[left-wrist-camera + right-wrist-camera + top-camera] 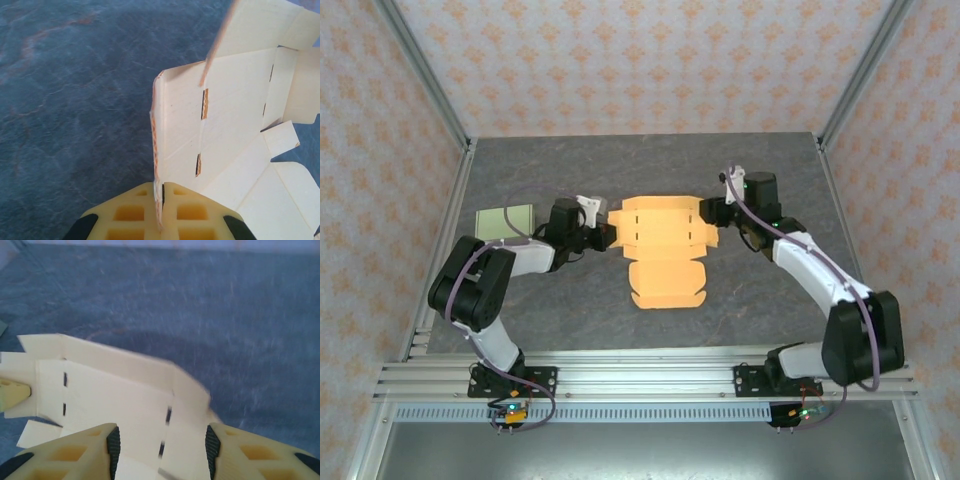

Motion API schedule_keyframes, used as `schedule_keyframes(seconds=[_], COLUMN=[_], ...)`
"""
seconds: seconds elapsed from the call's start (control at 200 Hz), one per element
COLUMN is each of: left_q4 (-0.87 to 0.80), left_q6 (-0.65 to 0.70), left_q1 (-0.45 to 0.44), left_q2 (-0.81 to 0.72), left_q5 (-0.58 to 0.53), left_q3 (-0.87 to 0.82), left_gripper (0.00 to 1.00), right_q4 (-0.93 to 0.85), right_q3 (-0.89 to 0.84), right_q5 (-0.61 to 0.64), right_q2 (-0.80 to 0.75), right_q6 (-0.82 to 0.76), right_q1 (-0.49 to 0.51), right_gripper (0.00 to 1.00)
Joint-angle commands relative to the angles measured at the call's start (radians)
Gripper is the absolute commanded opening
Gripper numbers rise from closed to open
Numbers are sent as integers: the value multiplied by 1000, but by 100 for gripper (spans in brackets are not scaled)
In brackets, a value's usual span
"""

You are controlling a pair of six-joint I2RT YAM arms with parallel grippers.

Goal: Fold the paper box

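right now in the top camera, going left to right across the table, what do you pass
pale green flat square → left hand, shut on the box's left edge → orange paper box, mostly flat → right hand, open at the box's right edge

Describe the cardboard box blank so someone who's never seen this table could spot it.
Find the grey table and look at its middle, between the left gripper and right gripper. There sits the paper box, a die-cut sheet of flaps and slots. It is bright orange, unlike the pale green square near the table's left edge.
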Motion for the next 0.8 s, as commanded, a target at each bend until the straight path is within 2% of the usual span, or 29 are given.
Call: schedule_keyframes(seconds=[0.0, 0.12, 0.21, 0.405, 0.561, 0.621, 0.691, 0.796], left_q4=[-42, -71, -53, -37, -35, -23, -33, -29], left_q6=[115, 144, 151, 153, 151, 148, 151, 152], left_q1=[-41, -47, -47, -47, -48, -48, -47, -47], left_q2=[-61, -80, -93, -92, -86, -91, -93, -92], left_q5=[-18, -8, -12, -9, 7, -1, -8, -30], left_q3=[29, 35, 20, 8, 13, 4, 4, -4], left_gripper=[0, 0, 0, 0, 0, 0, 0, 0], right_q4=[35, -247, -423, -545, -497, -436, -411, -352], right_q3=[-8, 145, 277, 420, 455, 434, 421, 358], right_q5=[-56, -170, -164, -153, -76, -51, -30, -3], right_q2=[-28, 63, 167, 336, 456, 469, 470, 432], right_q6=[-347, -804, -968, -1125, -1158, -1162, -1177, -1194], right_q1=[47, 68, 70, 99, 173, 188, 199, 215], right_gripper=[52, 52, 52, 53, 48, 42, 29, 21])
